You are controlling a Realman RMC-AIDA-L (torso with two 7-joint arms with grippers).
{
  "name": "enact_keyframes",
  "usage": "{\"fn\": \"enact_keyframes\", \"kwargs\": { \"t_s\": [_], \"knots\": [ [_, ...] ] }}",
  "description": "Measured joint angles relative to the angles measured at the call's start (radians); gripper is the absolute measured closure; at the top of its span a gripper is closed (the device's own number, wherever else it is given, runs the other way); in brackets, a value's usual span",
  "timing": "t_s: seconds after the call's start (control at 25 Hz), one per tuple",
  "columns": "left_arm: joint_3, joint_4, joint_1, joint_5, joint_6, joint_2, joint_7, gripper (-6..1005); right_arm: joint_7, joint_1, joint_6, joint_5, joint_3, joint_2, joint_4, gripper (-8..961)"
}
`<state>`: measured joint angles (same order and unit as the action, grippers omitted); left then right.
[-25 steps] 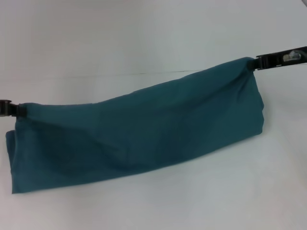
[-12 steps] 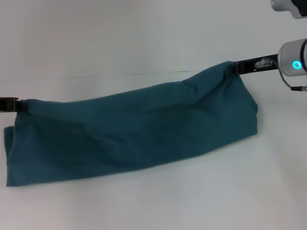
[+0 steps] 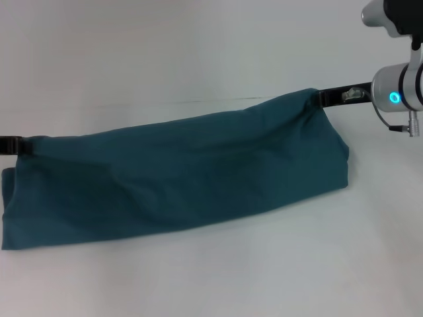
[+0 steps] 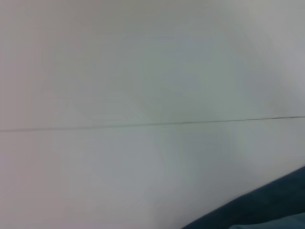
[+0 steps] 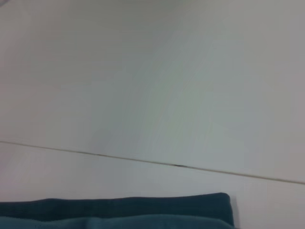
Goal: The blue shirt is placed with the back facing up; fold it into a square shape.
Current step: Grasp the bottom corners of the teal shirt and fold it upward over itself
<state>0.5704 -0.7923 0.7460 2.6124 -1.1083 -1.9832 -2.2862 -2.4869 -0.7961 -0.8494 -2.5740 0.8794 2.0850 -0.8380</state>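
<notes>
Both end effectors, left (image 3: pixel 20 144) and right (image 3: pixel 318 98), pinch the long dark teal cloth shirt (image 3: pixel 178 175) stretched across the white table (image 3: pixel 211 277), and uneven pulling could skew its fold.

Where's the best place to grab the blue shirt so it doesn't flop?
Probably at its two far top corners, one from each side. The blue shirt is a long folded band, and the left gripper and right gripper already pinch those corners, which keeps the top edge stretched straight.
</notes>
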Motion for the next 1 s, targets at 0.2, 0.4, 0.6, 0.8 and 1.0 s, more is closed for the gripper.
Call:
{"fn": "enact_keyframes", "kwargs": {
  "t_s": [0.2, 0.4, 0.6, 0.8, 1.0],
  "knots": [
    [0.032, 0.006, 0.000, 0.000, 0.064, -0.015, 0.002, 943, 0.005, -0.005, 0.049, 0.001, 0.012, 0.000, 0.034, 900],
    [0.035, 0.030, 0.000, 0.000, 0.141, -0.023, 0.006, 943, 0.007, 0.001, 0.123, 0.008, 0.047, 0.002, 0.058, 900],
    [0.034, 0.057, -0.003, 0.001, 0.217, -0.031, 0.024, 943, 0.007, -0.001, 0.185, 0.012, 0.075, 0.006, 0.095, 898],
    [0.034, 0.059, -0.009, 0.001, 0.278, -0.046, 0.042, 943, 0.008, -0.005, 0.236, 0.028, 0.106, 0.007, 0.125, 895],
    [0.053, 0.080, -0.006, 0.000, 0.330, -0.052, 0.057, 943, 0.008, 0.000, 0.260, 0.067, 0.140, 0.007, 0.126, 893]
  ]
}}
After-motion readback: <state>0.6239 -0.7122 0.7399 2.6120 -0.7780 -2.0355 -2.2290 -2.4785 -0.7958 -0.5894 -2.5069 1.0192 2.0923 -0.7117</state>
